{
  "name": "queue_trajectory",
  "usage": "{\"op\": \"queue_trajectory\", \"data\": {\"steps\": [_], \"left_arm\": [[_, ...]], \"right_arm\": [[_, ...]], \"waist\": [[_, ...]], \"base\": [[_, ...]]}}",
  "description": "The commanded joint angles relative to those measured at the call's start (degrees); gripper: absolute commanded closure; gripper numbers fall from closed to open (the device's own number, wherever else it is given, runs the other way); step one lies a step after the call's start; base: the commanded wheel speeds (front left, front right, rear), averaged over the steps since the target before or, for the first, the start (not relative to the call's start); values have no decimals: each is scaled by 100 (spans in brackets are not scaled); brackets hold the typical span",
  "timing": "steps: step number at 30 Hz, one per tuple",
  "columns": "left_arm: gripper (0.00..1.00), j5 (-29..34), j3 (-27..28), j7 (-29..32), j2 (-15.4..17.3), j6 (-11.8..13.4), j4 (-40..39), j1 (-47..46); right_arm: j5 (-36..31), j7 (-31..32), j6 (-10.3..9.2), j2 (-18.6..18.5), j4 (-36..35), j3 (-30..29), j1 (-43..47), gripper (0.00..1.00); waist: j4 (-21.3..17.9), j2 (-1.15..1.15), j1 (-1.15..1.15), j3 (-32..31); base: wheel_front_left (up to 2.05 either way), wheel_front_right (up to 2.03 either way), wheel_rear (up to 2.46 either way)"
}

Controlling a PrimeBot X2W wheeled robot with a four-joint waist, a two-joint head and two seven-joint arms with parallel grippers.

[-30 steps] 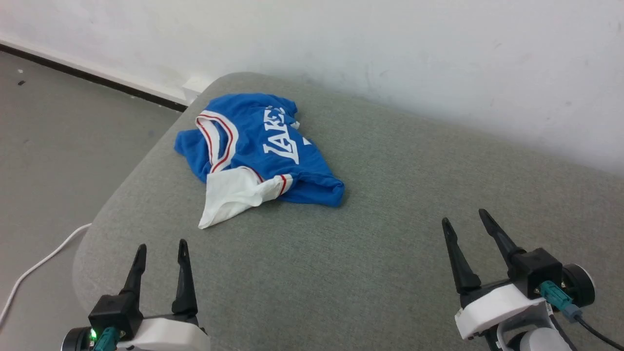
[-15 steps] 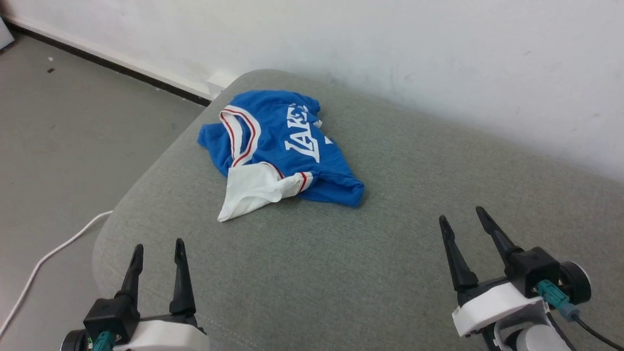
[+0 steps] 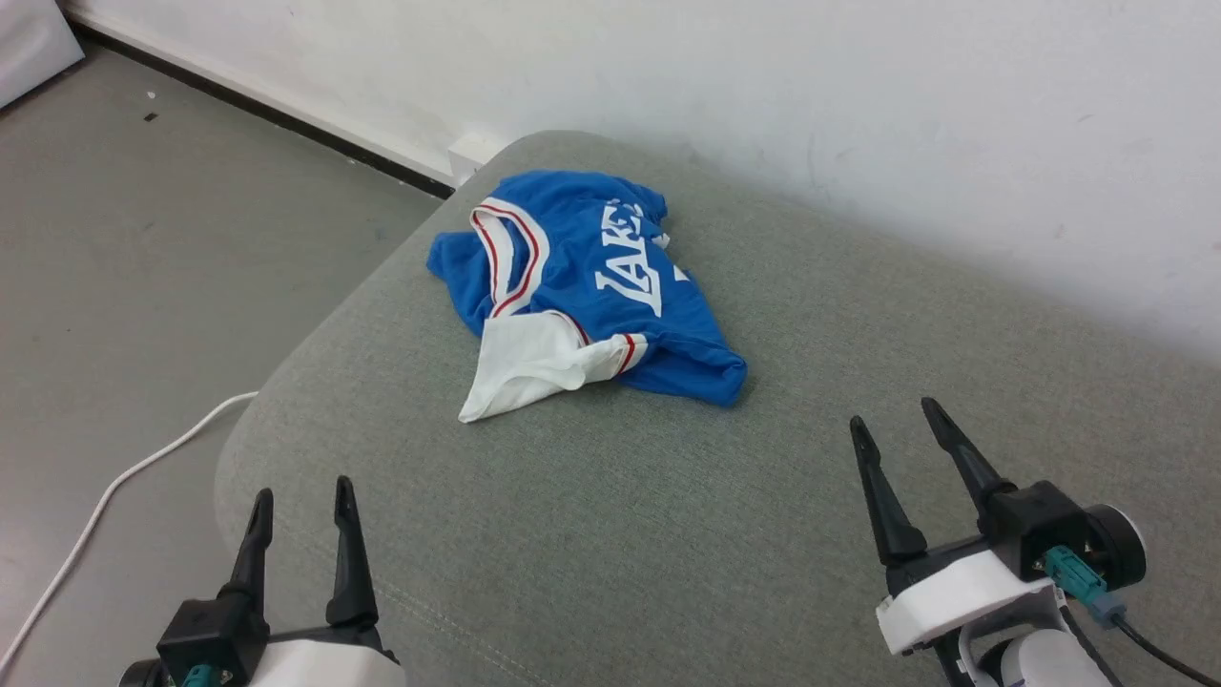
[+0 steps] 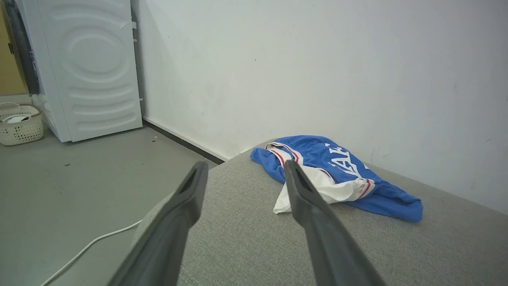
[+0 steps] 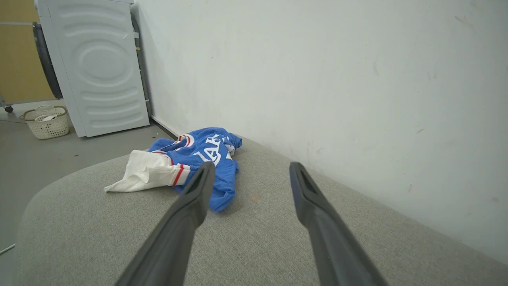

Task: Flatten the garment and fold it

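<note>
Opening on the garment (image 3: 591, 286), lying up at eleven o'clock on the grey padded seat (image 3: 668, 515), close to its far rounded edge and near the wall. Bunched, not flat: body rucked over itself, white lettering half swallowed by folds, one white sleeve end spilling toward seven o'clock, striped collar twisted round to nine. Down at seven o'clock, finding the left hand (image 3: 301, 489), fingers spread wide, gripping nothing, well apart from the cloth. Over at four o'clock, same story for the right hand (image 3: 892, 413): splayed open, empty, hovering above bare upholstery. Judging progress: nothing done yet, no flattening, no fold. Left to do: reaching in, taking hold of hem or shoulders, drawing the jersey out smooth, then folding. Worth watching: that nearness to the seat's edge, with floor and a white cable (image 3: 124, 477) below at eight o'clock.
</note>
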Motion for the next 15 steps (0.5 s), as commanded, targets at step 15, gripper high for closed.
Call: {"op": "queue_trajectory", "data": {"steps": [15], "left_arm": [[0, -265, 28, -32, -30, -75, -95, -31]], "right_arm": [[27, -54, -12, 21, -24, -57, -9, 0]], "waist": [[-17, 0, 0, -48]], "base": [[0, 0, 0]]}}
